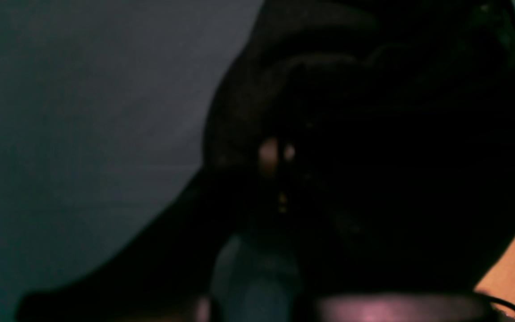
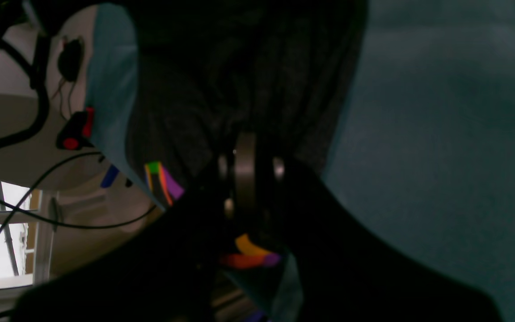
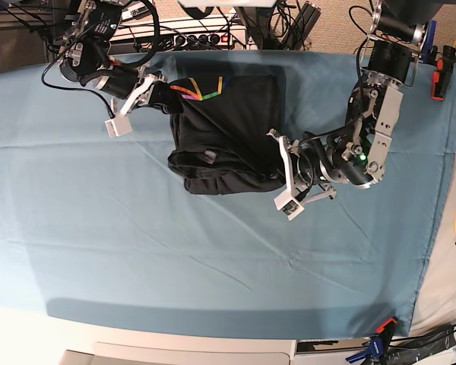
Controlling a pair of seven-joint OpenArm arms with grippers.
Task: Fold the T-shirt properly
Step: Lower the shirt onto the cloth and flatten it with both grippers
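Gripper first: in the left wrist view the left gripper [image 1: 280, 179] is closed down on dark cloth of the T-shirt [image 1: 373, 112], which fills most of the frame in shadow, bunched into soft ridges right against the camera, with the teal sheet [image 1: 83, 134] pale beyond it; the jaws themselves are mostly lost in the dark, so the pinch is read from the cloth gathered around them. In the right wrist view the right gripper [image 2: 248, 179] is likewise clamped nearly closed on the shirt [image 2: 239, 80], and the rainbow zigzag print [image 2: 163, 179] shows just beside it and again below the jaws. In the base view the shirt [image 3: 228, 137] hangs partly folded above the sheet-covered desk [image 3: 213, 266], toward its far middle; the right gripper [image 3: 153, 90] holds the corner on that view's left, and the left gripper [image 3: 283, 161] holds the opposite edge on that view's right. Holding two ends apart like this probably keeps the cloth taut so a fold can be laid flat; the fold looks only partway done.
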